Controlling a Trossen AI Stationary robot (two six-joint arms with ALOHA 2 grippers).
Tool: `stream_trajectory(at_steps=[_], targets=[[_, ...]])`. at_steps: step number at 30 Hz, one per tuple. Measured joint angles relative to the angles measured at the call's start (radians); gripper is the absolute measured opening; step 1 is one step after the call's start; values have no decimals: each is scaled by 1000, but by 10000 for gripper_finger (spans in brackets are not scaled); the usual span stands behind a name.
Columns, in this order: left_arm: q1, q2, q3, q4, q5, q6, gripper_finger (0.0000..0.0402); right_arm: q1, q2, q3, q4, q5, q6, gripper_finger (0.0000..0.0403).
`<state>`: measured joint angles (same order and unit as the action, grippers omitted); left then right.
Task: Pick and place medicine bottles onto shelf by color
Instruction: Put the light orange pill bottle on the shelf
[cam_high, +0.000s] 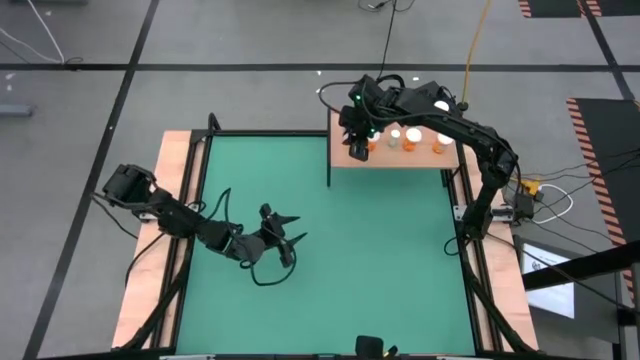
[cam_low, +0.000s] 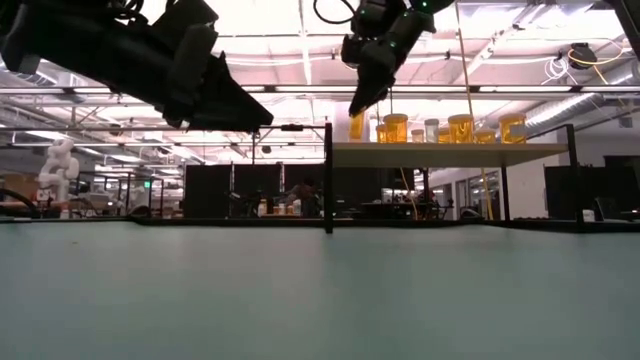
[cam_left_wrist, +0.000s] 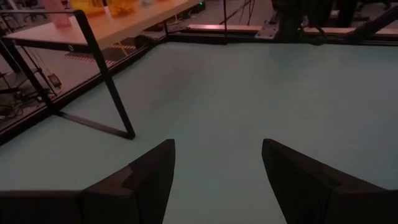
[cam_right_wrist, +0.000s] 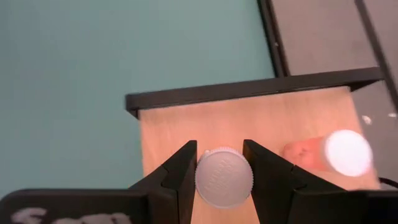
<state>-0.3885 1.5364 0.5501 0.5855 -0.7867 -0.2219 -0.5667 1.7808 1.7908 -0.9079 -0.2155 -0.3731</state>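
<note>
Right gripper (cam_right_wrist: 221, 171) clamped on a medicine bottle (cam_right_wrist: 224, 177), fingers either side of the round white cap, directly above the shelf (cam_right_wrist: 180, 127) near its left front corner. In the high view, same gripper (cam_high: 360, 148) at the shelf's (cam_high: 400, 160) left end, held bottle (cam_high: 371, 144) mostly masked by the wrist. In the low view, bottle (cam_low: 357, 124) upright under the gripper (cam_low: 362, 100), long axis vertical, base at or just above the board (cam_low: 450, 152); contact hard to call from this angle, probably not quite seated.

Key relation: bottle straight below the fingers, cap up, axis in line with the approach, board directly underneath. Likely remaining move a short drop and release, no sideways shift needed. Nearest neighbour an orange bottle (cam_right_wrist: 326, 154) just beside on the board, apart from the held one; risk of a nudge if the fingers spread wide.

Other bottles in a row along the shelf (cam_low: 460, 128), orange mostly, one paler (cam_low: 431, 129).

Left gripper (cam_left_wrist: 214, 174) hovering over the green mat (cam_high: 380, 260), fingers apart, nothing between them, well apart from the shelf. Left arm (cam_high: 200, 232) waiting on the mat's left side. Right arm clearly the nearer one and the one at work.

Placing step nearly done by the look of it.
</note>
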Motion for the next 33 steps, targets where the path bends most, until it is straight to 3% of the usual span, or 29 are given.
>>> stream_trajectory(at_steps=[11, 19, 33], targets=[[-3, 0, 0, 11, 1, 0, 243, -26, 16, 3, -29, -77, 16, 122], [-7, 0, 0, 11, 1, 7, 243, -28, 45, 3, -19, -75, 17, 152], [-17, 0, 0, 11, 1, 13, 243, -24, 43, 3, 30, -73, 11, 155]])
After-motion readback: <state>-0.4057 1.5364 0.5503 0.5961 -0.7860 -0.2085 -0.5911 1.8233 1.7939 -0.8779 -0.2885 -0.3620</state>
